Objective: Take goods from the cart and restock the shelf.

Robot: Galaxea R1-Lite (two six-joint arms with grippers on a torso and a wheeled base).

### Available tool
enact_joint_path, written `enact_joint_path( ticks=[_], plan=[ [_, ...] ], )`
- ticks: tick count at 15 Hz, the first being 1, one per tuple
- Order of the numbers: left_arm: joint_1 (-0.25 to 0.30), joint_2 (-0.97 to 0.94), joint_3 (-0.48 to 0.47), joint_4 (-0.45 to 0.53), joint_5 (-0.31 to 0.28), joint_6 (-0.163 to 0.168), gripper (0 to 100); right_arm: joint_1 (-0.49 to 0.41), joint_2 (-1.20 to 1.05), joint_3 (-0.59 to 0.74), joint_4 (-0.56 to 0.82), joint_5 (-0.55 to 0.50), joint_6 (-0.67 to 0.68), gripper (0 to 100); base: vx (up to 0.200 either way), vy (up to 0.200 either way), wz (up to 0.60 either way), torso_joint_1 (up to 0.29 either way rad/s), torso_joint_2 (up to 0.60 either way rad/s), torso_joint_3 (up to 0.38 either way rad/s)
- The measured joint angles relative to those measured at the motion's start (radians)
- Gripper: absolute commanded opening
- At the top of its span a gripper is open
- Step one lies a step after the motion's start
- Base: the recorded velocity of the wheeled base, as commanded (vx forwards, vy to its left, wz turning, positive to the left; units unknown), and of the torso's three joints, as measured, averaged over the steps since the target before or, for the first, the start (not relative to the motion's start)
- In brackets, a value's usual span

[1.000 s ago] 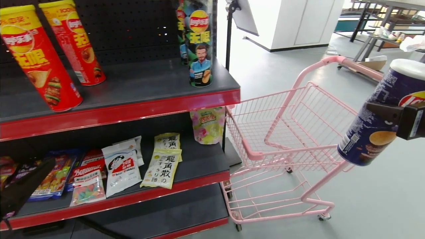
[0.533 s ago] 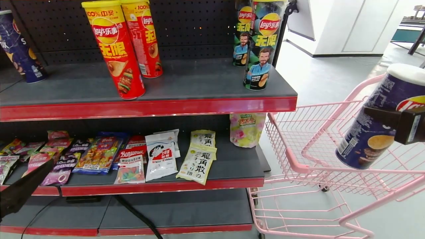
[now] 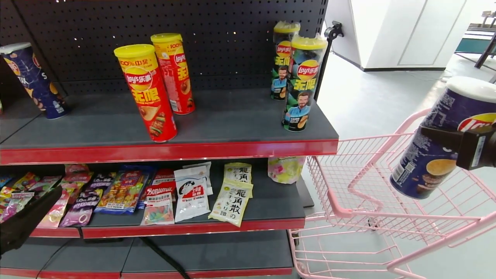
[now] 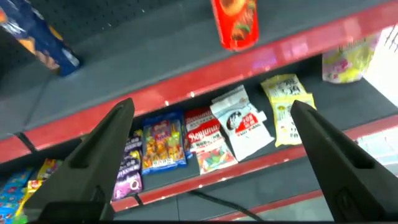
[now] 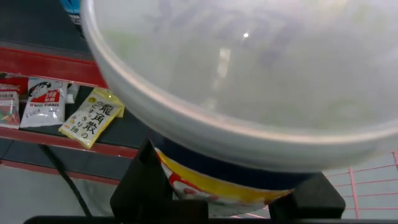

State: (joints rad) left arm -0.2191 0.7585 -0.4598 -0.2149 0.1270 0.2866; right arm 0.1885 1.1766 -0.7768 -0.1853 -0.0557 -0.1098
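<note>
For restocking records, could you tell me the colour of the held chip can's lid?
White lid, clearest in head view.

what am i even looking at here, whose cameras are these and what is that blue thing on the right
This is a two-armed robot on wheels, restocking a shop. The big picture comes from a camera on its head. The two small ones come from cameras on its wrists. Its right hand is shut around a blue can of crisps, held near a pink cart. The right wrist picture looks down on that can's pale lid. The left hand is open and empty, low before the shelf. On its upper level stand red cans, green cans and another blue can. Snack packets lie on the level below.
</note>
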Motion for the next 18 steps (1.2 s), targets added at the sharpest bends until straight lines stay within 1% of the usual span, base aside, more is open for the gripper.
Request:
enact_joint_path(
  ticks=[2,5,8,11,12,13,17,18],
  plan=[
    [0.000,0.000,0.000,0.001,0.000,0.000,100,0.002,0.003,-0.001,0.000,0.000,-0.001,0,0.000,0.000,0.00,0.124,-0.31,-0.171],
    [0.000,0.000,0.000,0.000,0.000,0.000,100,0.004,0.006,0.005,0.001,-0.002,-0.001,0,0.000,0.000,0.60,0.022,-0.05,-0.028],
    [0.000,0.000,-0.001,0.000,0.000,0.000,100,0.005,0.006,0.007,0.005,0.000,-0.002,0,0.000,0.000,0.00,0.000,0.00,0.000],
    [0.000,-0.001,-0.003,-0.001,-0.001,-0.008,100,-0.001,-0.003,0.023,0.003,0.000,0.002,0,0.000,0.000,0.00,0.000,0.00,0.000],
    [0.000,-0.001,-0.003,0.001,0.000,-0.010,100,-0.003,-0.010,0.029,-0.002,0.008,0.007,0,0.000,0.200,0.00,0.012,0.00,0.002],
    [-0.001,-0.002,-0.002,0.003,0.001,-0.010,100,-0.005,-0.017,0.036,-0.001,0.020,0.015,0,0.000,0.200,0.00,0.002,0.00,0.002],
    [-0.001,-0.009,0.000,0.003,0.003,-0.010,100,-0.004,-0.079,0.084,-0.001,0.185,0.037,0,0.000,0.200,0.00,0.002,0.00,0.000],
    [0.000,-0.010,0.000,0.002,0.003,-0.010,100,-0.003,-0.095,0.107,-0.001,0.202,0.028,0,0.000,0.200,0.00,-0.002,0.00,0.002]
  ],
)
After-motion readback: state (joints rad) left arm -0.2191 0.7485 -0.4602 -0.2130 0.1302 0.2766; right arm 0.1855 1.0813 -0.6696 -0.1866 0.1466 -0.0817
